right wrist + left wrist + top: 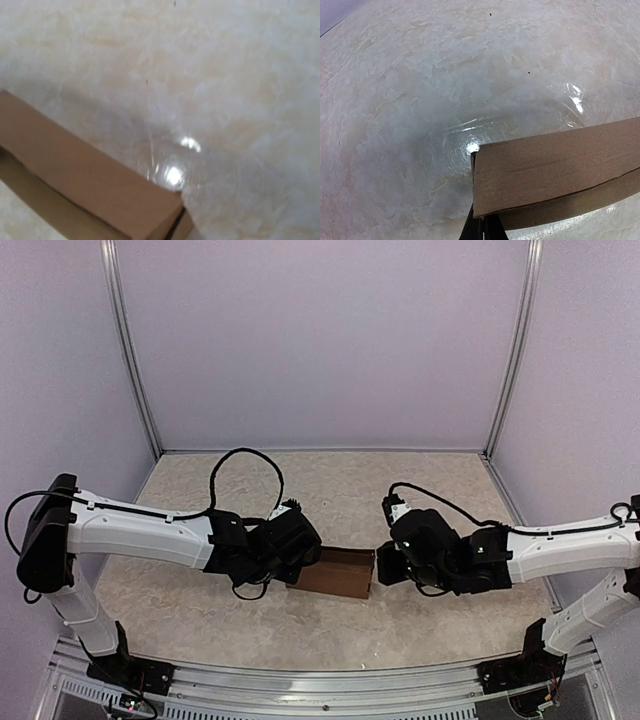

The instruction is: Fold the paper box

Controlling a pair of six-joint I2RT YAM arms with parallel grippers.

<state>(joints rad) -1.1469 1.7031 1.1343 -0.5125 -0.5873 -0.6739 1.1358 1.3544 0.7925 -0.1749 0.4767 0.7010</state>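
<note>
Two claws stand at the short ends of the box (338, 574), the left claw (297, 575) at one end and the right claw (381, 570) at the other, so the box lies between them. Both are fully shut; we cannot tell whether either pinches cardboard. In the left wrist view, that claw's fingers (492, 230) sit pressed together just under the box's nearest corner. Ahead of both claws, open surface (340, 490) runs from the box's far long edge to the back wall (320, 340). Both arms reach inward from the outer corners, forearms nearly level and wrists turned toward each other. We see a pale, marbled, glossy surface with glare spots near the box, and lilac walls on three sides.
</note>
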